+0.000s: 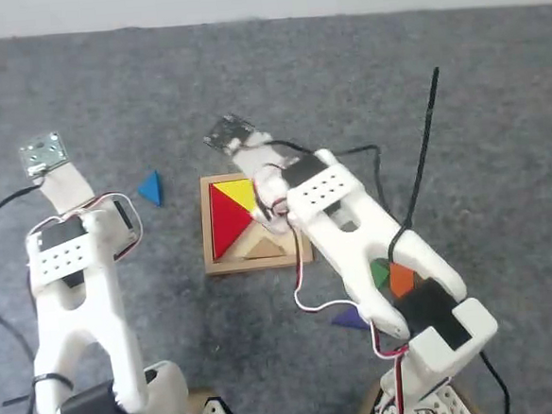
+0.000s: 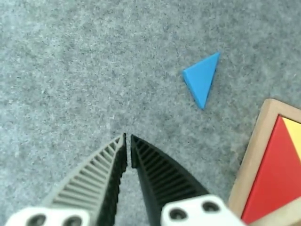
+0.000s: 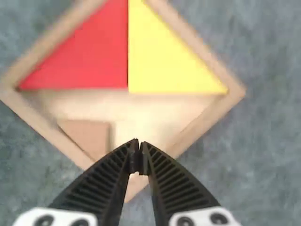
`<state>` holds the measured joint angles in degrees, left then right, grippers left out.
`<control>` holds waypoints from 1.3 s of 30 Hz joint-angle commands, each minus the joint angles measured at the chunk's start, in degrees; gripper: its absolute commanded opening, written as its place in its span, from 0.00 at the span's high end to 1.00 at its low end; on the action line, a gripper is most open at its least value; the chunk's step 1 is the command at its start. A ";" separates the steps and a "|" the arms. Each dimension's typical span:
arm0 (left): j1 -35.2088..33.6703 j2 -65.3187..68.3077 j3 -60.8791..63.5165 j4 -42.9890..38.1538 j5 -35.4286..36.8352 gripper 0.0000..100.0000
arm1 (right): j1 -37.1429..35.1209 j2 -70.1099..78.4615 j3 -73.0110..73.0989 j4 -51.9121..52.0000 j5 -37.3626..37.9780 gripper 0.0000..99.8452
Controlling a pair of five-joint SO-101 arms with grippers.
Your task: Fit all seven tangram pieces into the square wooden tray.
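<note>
My left end effector (image 2: 128,137) is pinched closed on nothing, above the grey counter (image 1: 457,81). The blue triangle (image 2: 201,79) lies apart from its tips. Seen from the high view, it sits at 10 o'clock of the square wooden tray (image 1: 252,264), with bare felt between it and the rim.

My right end effector (image 3: 136,142) is closed and empty too, over the tray's bare floor just beside the tan triangle (image 3: 87,134). The red triangle (image 3: 89,59) and yellow triangle (image 3: 164,56) sit edge to edge in the tray.

At 4 o'clock of the tray, under my right arm, lie the green piece (image 1: 380,274) and orange piece (image 1: 401,280). The purple piece (image 1: 348,317) is at 5 o'clock.
</note>
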<state>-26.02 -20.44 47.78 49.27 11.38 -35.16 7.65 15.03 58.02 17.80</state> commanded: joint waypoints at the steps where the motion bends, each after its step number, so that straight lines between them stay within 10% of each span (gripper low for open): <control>1: -0.26 -0.70 -0.40 -0.88 -0.53 0.99 | 0.04 -0.04 4.13 -0.84 -0.79 0.99; 27: -0.35 -0.62 -0.48 -0.97 -0.35 0.99 | -14.73 15.78 -9.23 -4.26 -0.62 0.99; 39: -0.35 -0.35 -0.13 -2.29 -0.35 0.99 | -4.35 3.12 -9.41 6.73 -0.79 0.99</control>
<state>-26.29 -20.44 47.78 49.27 11.38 -45.10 20.13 7.03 59.69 17.54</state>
